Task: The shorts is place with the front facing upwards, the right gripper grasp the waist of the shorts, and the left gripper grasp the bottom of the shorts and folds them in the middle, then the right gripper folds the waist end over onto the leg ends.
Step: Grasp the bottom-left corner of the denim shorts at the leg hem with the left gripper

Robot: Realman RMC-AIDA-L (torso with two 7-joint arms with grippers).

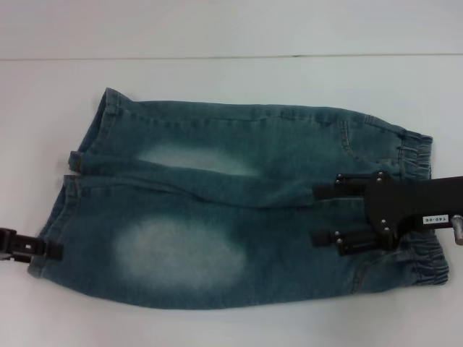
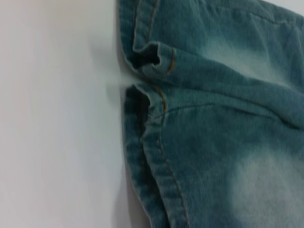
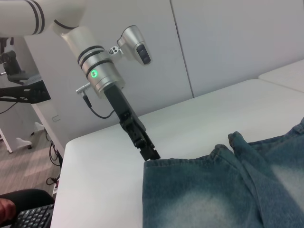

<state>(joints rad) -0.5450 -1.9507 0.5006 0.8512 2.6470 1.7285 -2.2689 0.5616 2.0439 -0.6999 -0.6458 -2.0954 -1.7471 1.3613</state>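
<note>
Pincers first: my left gripper (image 1: 45,249) sits at the near leg hem, at about eight o'clock of the shorts (image 1: 239,210), its tip touching the cloth edge; whether it is apart or clamped I cannot tell. My right gripper (image 1: 325,213) hovers over the waist (image 1: 423,210) at three o'clock, fingers apart, nothing held. The shorts lie flat on the white table (image 1: 217,29), legs toward nine o'clock. Judgement: the denim is soft, limp and moderately heavy; it will sag and drag if pinched thinly. Best holds are the thick stitched leg ends (image 2: 147,156) and the gathered elastic band, both layers together.
</note>
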